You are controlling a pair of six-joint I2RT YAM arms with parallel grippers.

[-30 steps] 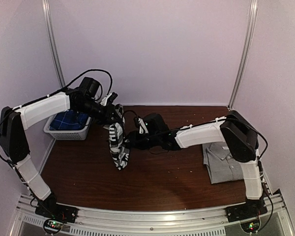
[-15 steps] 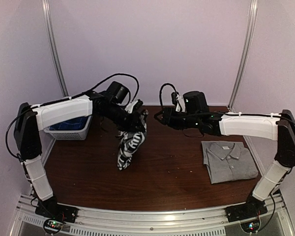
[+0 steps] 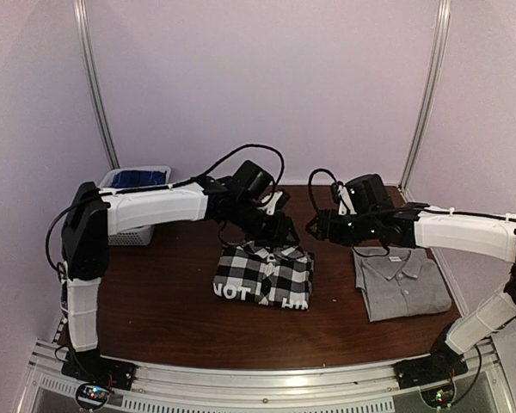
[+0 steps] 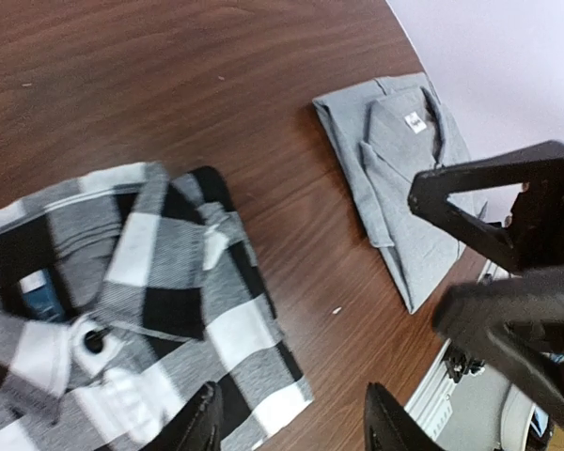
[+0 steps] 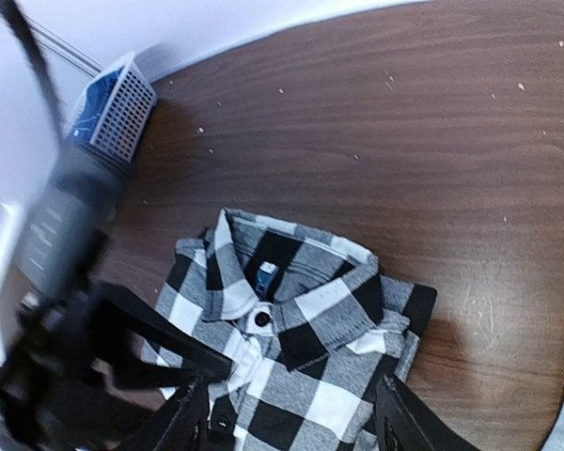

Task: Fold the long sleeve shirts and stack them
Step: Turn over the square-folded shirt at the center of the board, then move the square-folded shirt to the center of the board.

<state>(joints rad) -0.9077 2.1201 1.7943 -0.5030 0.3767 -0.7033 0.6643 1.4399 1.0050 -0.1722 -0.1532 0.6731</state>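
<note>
The black-and-white checked shirt [image 3: 265, 275] lies folded on the brown table [image 3: 163, 292], collar toward the back, white lettering along its near edge. The grey collared shirt [image 3: 404, 280] lies folded to its right. My left gripper [image 3: 284, 231] hovers just above the checked shirt's far edge, open and holding nothing. In the left wrist view the checked shirt [image 4: 122, 282] sits under the left gripper [image 4: 296, 427] and the grey shirt [image 4: 404, 160] beyond. My right gripper [image 3: 316, 227] is open beside it, and in its wrist view the right gripper [image 5: 296, 423] hangs over the checked shirt [image 5: 301, 348].
A white basket [image 3: 133, 185] with blue cloth stands at the back left, also seen as the basket [image 5: 108, 108] in the right wrist view. The two grippers are close together above the table's middle. Metal rails run along the near edge.
The checked shirt hung bunched from my left gripper; now it lies flat and folded on the table and the left gripper has let go. Both arms have swung to the right.
</note>
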